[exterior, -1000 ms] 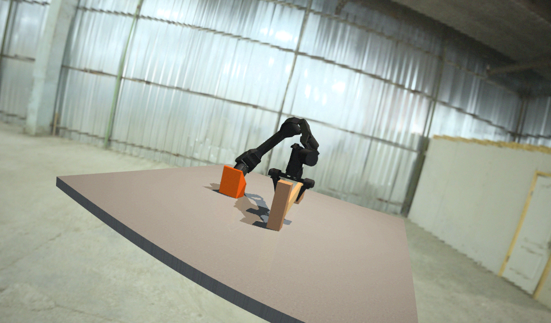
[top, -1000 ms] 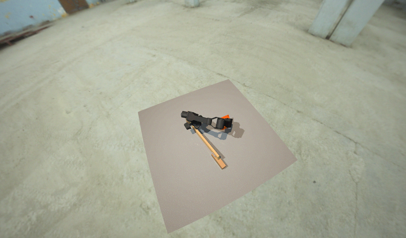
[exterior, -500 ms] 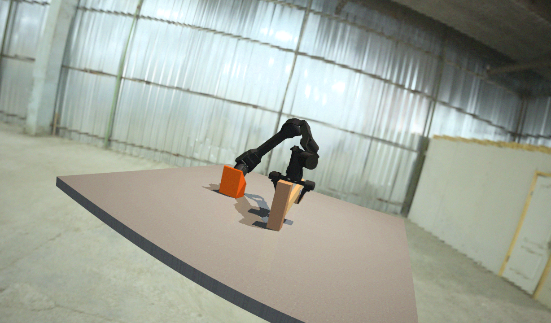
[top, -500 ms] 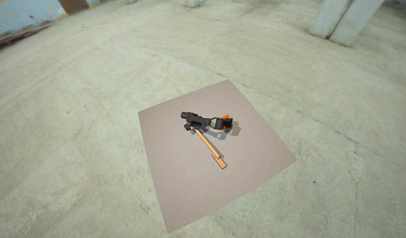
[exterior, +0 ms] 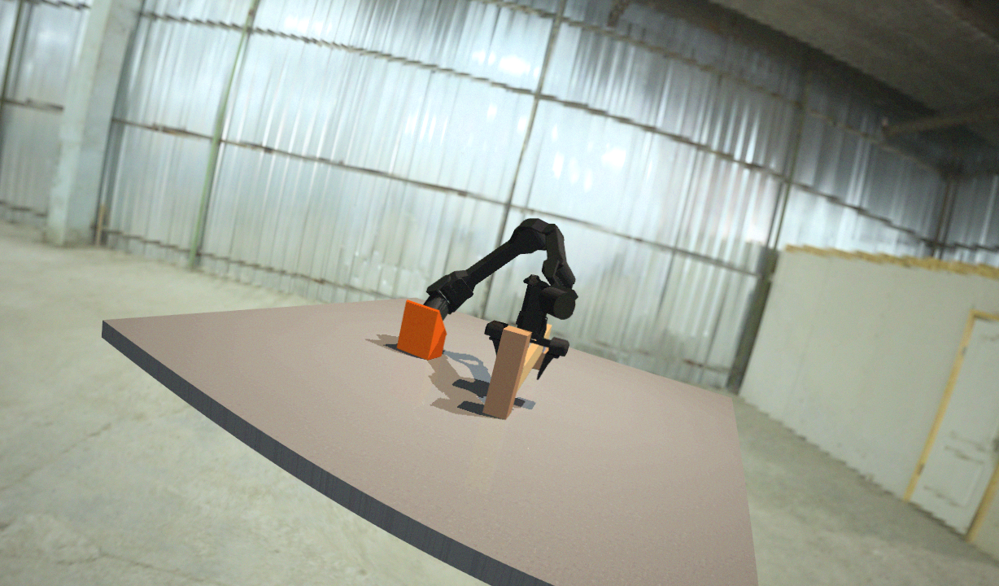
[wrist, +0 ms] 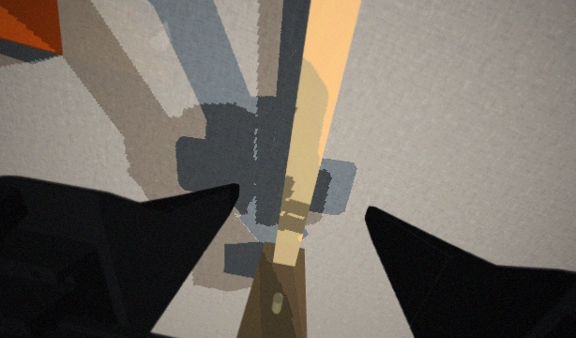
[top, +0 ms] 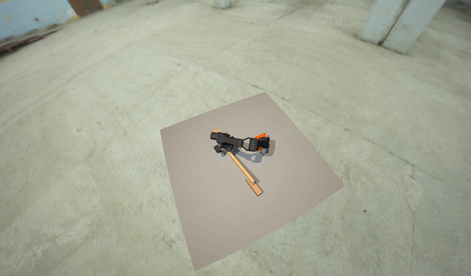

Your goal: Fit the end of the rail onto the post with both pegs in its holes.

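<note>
The long wooden rail point(top: 240, 165) point(wrist: 335, 56) slopes from the low footboard block point(top: 259, 193), its far end at the bracket point(top: 248, 179), down toward the foot of the wooden post point(top: 217, 130) point(exterior: 508, 375) point(wrist: 255, 314). Its near end is low in front of the post; exact contact is unclear. One peg point(wrist: 277, 303) shows on the post in the wrist view, beyond the rail's end; the other peg is not visible. My gripper point(exterior: 519, 364) point(wrist: 301, 201) is open and empty, pointing down above the near part of the rail, one finger out to each side.
The orange base block point(top: 261, 136) point(exterior: 419, 331) point(wrist: 30, 28) of the arm stands to one side of the rail. The arm reaches across from it, and in the top view it covers part of the post and the rail's near end. The post stands close to the gripper.
</note>
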`<state>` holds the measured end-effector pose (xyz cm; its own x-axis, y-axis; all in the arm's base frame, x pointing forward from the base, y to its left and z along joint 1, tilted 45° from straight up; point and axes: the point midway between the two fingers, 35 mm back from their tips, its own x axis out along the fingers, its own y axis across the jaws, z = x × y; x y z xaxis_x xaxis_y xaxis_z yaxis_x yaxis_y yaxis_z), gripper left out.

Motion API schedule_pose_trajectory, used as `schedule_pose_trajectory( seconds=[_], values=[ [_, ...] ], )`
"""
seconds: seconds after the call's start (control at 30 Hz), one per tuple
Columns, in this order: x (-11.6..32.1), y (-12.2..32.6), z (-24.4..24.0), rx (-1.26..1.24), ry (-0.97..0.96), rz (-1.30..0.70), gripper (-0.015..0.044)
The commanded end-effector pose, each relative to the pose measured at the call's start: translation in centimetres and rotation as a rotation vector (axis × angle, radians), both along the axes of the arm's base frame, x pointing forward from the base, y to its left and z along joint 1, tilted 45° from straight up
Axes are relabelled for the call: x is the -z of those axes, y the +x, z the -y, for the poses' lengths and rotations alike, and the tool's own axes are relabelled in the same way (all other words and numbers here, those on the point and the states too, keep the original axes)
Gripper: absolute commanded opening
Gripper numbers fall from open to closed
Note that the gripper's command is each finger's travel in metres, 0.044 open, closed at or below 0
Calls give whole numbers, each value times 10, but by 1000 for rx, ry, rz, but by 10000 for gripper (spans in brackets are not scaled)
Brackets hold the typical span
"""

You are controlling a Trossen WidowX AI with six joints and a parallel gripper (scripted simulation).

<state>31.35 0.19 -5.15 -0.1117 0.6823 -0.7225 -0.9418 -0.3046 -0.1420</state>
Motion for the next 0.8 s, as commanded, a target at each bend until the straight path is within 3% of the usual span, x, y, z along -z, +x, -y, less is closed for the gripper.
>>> schedule_pose_trajectory(
  seconds=[0.0, 0.7, 0.77],
  values=[
    [7, -4, -7, 1, 8, -10, 440],
    [27, -10, -29, 0, 11, -11, 440],
    [27, -10, -29, 0, 11, -11, 387]
  ],
)
